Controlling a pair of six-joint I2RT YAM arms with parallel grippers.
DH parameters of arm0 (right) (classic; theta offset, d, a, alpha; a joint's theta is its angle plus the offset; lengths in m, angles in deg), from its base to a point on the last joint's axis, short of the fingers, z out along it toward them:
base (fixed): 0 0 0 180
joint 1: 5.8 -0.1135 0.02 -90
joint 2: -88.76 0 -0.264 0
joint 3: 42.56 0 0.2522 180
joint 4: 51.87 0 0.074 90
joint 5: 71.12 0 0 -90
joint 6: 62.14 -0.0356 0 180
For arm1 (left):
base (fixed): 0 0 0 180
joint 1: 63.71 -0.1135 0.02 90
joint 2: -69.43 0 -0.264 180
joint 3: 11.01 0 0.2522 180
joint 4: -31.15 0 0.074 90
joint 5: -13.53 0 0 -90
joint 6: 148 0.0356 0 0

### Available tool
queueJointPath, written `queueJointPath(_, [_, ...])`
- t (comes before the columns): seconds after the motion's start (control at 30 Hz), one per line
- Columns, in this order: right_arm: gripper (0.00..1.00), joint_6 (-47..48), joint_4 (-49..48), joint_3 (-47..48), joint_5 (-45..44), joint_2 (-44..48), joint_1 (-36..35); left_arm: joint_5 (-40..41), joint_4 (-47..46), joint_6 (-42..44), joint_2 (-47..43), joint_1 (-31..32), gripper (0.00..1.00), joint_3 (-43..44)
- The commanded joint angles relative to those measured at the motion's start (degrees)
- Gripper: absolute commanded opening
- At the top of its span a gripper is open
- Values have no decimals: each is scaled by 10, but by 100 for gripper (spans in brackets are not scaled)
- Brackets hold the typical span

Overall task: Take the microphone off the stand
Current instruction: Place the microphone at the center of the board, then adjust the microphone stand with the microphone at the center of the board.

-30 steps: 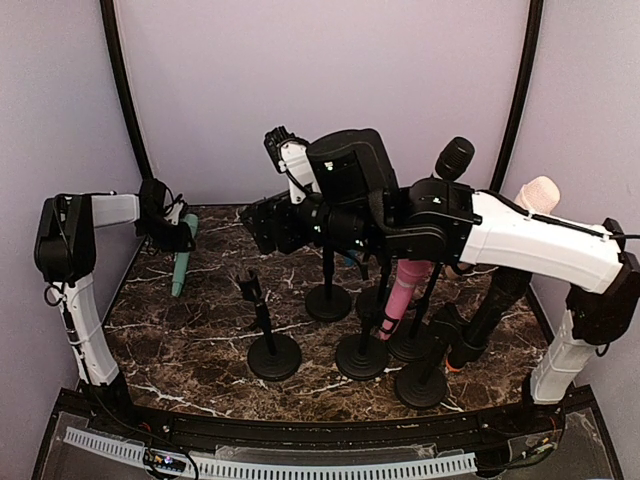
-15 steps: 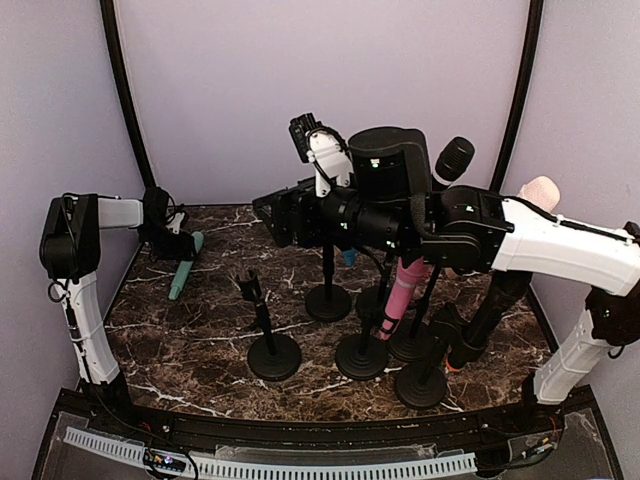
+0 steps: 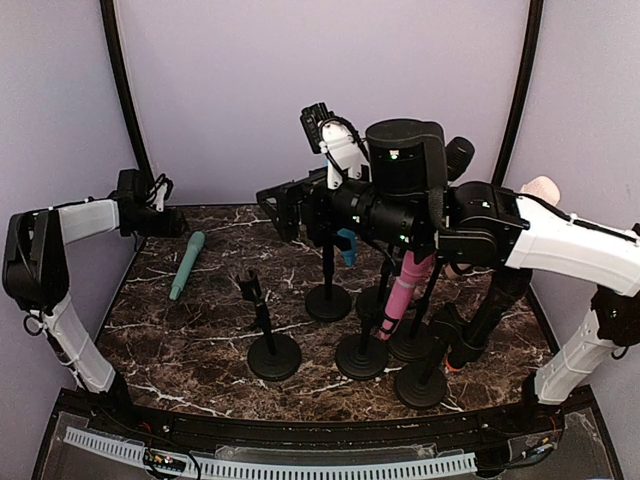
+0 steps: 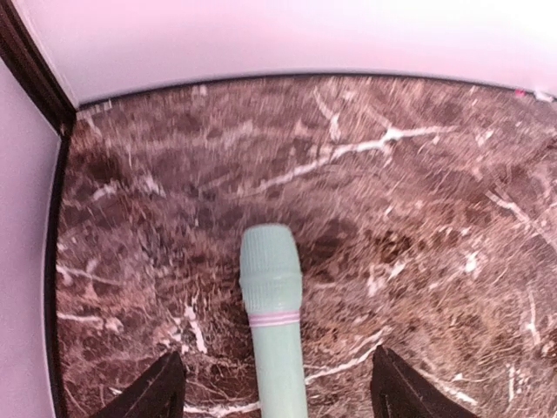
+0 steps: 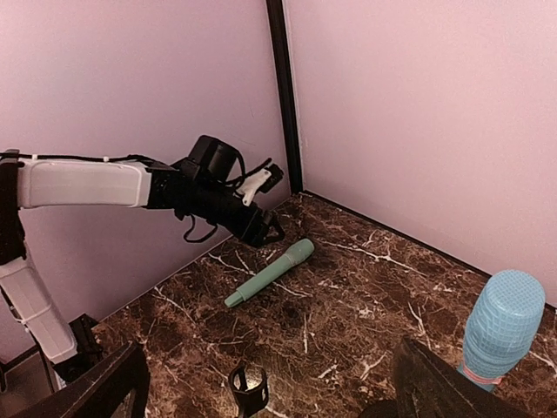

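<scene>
A mint-green microphone (image 3: 187,265) lies flat on the marble table at the back left. It also shows in the left wrist view (image 4: 274,331) and in the right wrist view (image 5: 268,273). My left gripper (image 3: 178,222) hovers just behind its head, open and empty, apart from it; its fingertips (image 4: 165,387) stand wide on either side of the handle. An empty black stand (image 3: 265,335) with its clip (image 5: 248,387) stands near the middle front. My right gripper (image 3: 280,205) is open and empty, held high over the table's middle.
Several black stands cluster at the right. They carry a pink microphone (image 3: 408,285), a blue one (image 5: 503,326), a black one (image 3: 458,155) and a pale pink one (image 3: 540,190). Purple walls close the back and sides.
My left gripper has pulled back up, off the green microphone, which stays lying on the table. My right arm has risen and shifted slightly right.
</scene>
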Motion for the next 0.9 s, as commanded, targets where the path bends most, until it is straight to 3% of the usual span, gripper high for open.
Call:
queueJointPath(0.0, [98,11,-1,7,-29,35,2,-80,-119,13,-116,5,76,-51])
queueJointPath(0.2, [98,14,4,-2,-41,55,4,-246,-206,72,-203,126,76,-94])
queueJointPath(0.33, [99,10,6,-9,-36,63,7,-315,-324,30,-218,219,81,-118])
queueJointPath(0.47, [99,4,4,-18,-30,72,7,-378,-352,17,-167,292,83,-74])
queueJointPath(0.6, [99,-5,-3,-24,-18,82,7,-404,-354,-11,-87,316,83,-32])
queueJointPath(0.87, [98,-6,-6,-33,-3,83,7,-435,-320,22,9,349,84,36])
